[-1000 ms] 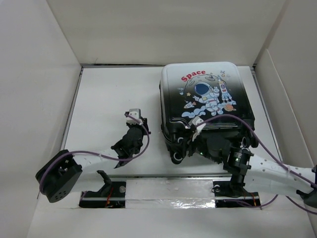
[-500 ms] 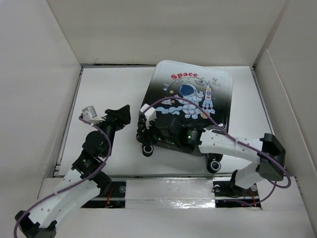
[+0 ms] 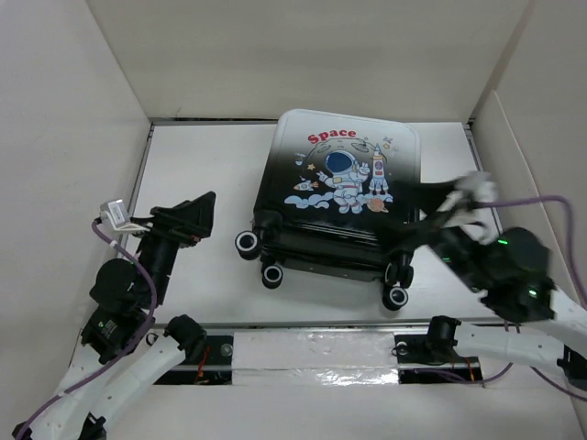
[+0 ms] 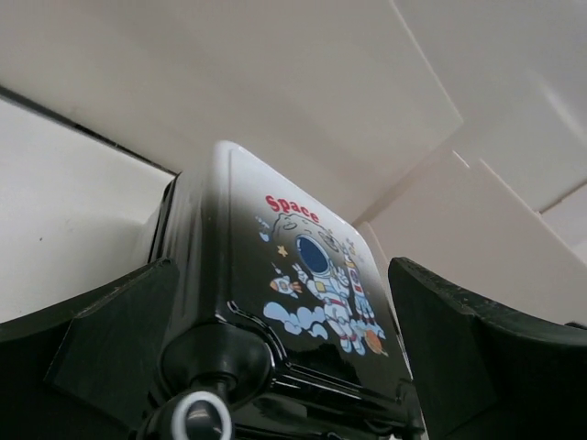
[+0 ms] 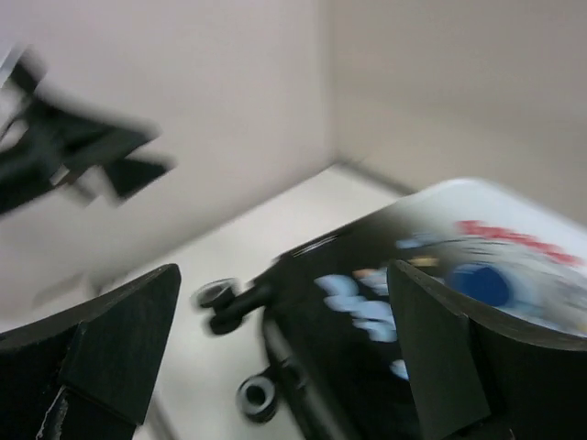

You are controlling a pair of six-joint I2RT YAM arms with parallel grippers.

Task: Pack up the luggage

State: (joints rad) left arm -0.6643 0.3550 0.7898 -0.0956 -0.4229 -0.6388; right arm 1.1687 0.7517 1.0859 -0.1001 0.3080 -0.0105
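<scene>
The closed astronaut suitcase lies flat, print up, its caster wheels facing the arms. It sits ahead of the left claw, clear of its spread fingers. The right claw, also spread, hovers beside its wheel-end corner.

Suitcase is closed and lying flat, astronaut print up, black fading to white, with its wheels at the near end. It sits between the grippers: right of the left gripper, close beside the right gripper.
</scene>
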